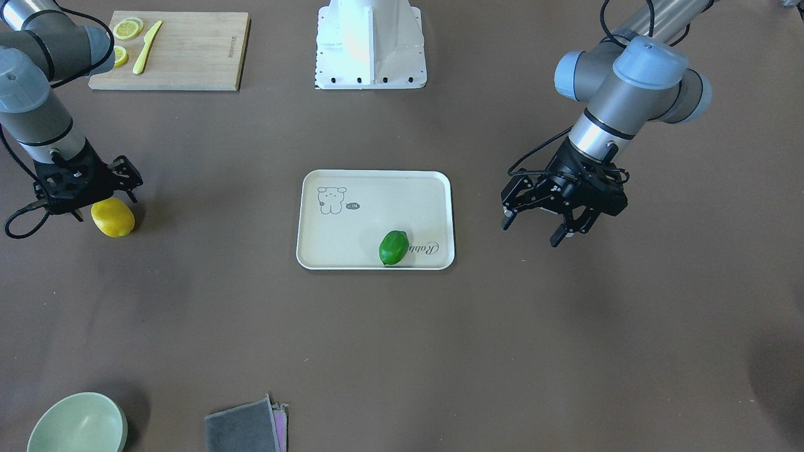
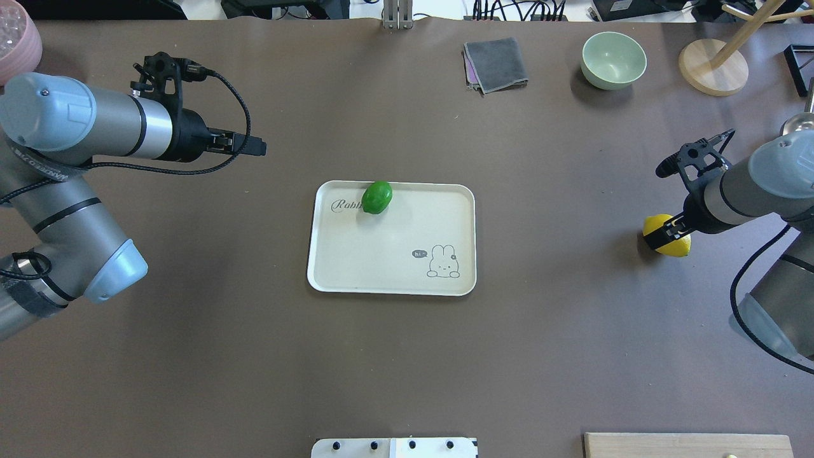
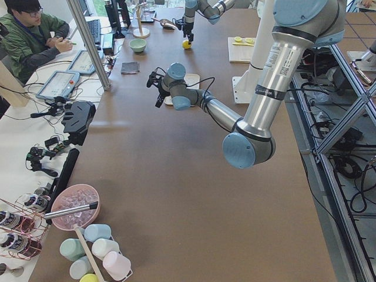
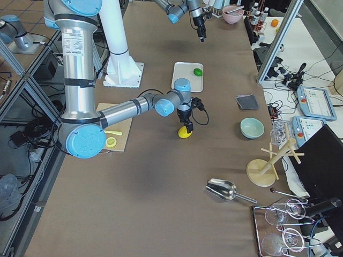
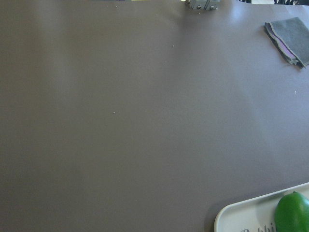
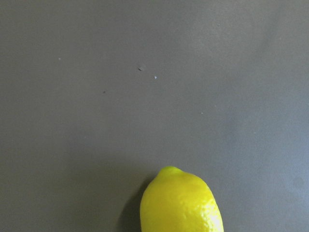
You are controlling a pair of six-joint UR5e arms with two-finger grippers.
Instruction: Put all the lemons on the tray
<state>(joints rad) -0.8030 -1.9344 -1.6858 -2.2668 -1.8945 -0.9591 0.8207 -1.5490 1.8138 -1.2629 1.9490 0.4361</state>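
The yellow lemon (image 1: pixel 114 218) lies on the brown table far out on my right side, well away from the tray; it also shows in the overhead view (image 2: pixel 668 237) and low in the right wrist view (image 6: pixel 181 203). My right gripper (image 1: pixel 100 198) is open and sits just over it, fingers to either side. The green lemon (image 1: pixel 394 247) lies on the cream tray (image 1: pixel 377 207), on the "Rabbit" script; in the overhead view it (image 2: pixel 377 196) is at the tray's (image 2: pixel 394 248) far edge. My left gripper (image 1: pixel 540 226) is open and empty, above the table beside the tray.
A wooden cutting board (image 1: pixel 188 53) with lemon slices (image 1: pixel 127 28) and a yellow knife (image 1: pixel 146 47) lies near my right arm. A green bowl (image 2: pixel 613 59), a folded grey cloth (image 2: pixel 496 63) and a wooden stand (image 2: pixel 712 67) are at the far side.
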